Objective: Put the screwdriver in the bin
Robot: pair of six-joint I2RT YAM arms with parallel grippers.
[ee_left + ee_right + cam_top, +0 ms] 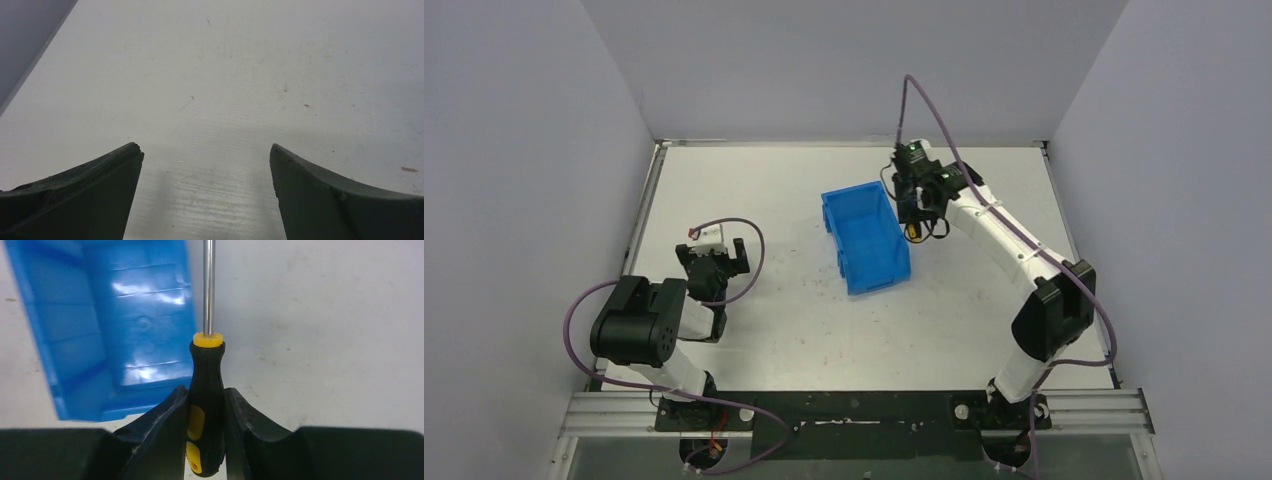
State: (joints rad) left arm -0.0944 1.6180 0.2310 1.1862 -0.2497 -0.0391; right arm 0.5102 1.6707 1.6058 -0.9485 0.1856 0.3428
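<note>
The blue bin (865, 237) stands open-side up at the table's middle; the right wrist view shows its inside (115, 320) at upper left. My right gripper (914, 226) hangs just beside the bin's right rim, above the table. It (206, 397) is shut on the screwdriver (206, 390), clamping the black-and-yellow handle, with the metal shaft (209, 285) pointing away past the bin's right wall. The screwdriver's yellow end shows in the top view (913, 235). My left gripper (714, 255) is open and empty at the table's left, with its fingers (100, 185) over bare table.
White tabletop (774, 330) enclosed by grey walls on three sides. A metal rail (854, 410) runs along the near edge by the arm bases. Purple cables loop by both arms.
</note>
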